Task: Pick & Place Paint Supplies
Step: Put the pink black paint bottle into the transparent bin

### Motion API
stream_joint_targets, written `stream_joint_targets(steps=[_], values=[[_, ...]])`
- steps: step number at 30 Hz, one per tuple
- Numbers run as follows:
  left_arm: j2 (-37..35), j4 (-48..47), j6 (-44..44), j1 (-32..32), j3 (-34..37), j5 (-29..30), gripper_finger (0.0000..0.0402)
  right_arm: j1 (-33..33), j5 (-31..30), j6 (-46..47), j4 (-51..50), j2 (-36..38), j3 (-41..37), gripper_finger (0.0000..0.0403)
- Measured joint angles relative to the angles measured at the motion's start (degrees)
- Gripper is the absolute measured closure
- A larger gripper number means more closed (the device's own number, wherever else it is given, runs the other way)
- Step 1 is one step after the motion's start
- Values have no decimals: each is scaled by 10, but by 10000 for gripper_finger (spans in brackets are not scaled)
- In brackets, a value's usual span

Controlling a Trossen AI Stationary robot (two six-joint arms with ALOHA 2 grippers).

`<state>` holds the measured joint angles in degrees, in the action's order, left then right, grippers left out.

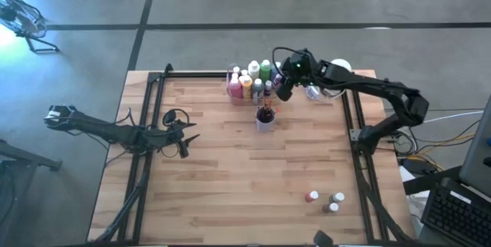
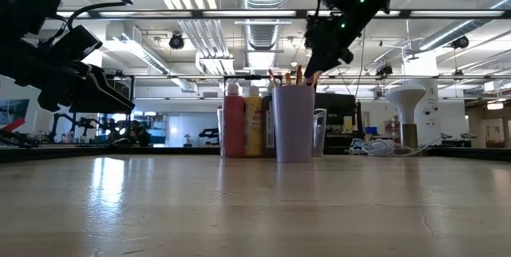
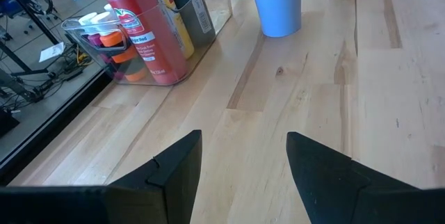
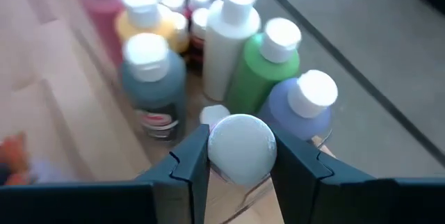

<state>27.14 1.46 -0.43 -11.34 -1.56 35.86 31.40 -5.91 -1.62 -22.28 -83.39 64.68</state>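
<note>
Here we are pinching a small white-capped plastic paint bottle (image 4: pixel 240 147) in our right gripper (image 4: pixel 240 156), hovering over the clear bin (image 3: pixel 198 22) to drop it; our left gripper (image 3: pixel 243 165) is waiting, spread.

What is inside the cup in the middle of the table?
The cup holds thin paintbrushes standing upright, with only their top ends showing above the rim. The cup wall hides their lower parts and whatever else is inside.
</note>
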Motion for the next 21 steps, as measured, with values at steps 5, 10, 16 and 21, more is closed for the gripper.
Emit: stream_joint_targets(steps=[5, 10, 16, 21], values=[[0, 0, 0, 0, 0, 0, 186, 23, -2, 32, 2, -35, 9, 285], [0, 0, 0, 0, 0, 0, 186, 31, -2, 44, 13, -56, 8, 287], [0, 0, 0, 0, 0, 0, 186, 30, -1, 42, 27, -83, 7, 287], [0, 0, 0, 0, 0, 0, 186, 30, -1, 42, 32, -107, 6, 285]])
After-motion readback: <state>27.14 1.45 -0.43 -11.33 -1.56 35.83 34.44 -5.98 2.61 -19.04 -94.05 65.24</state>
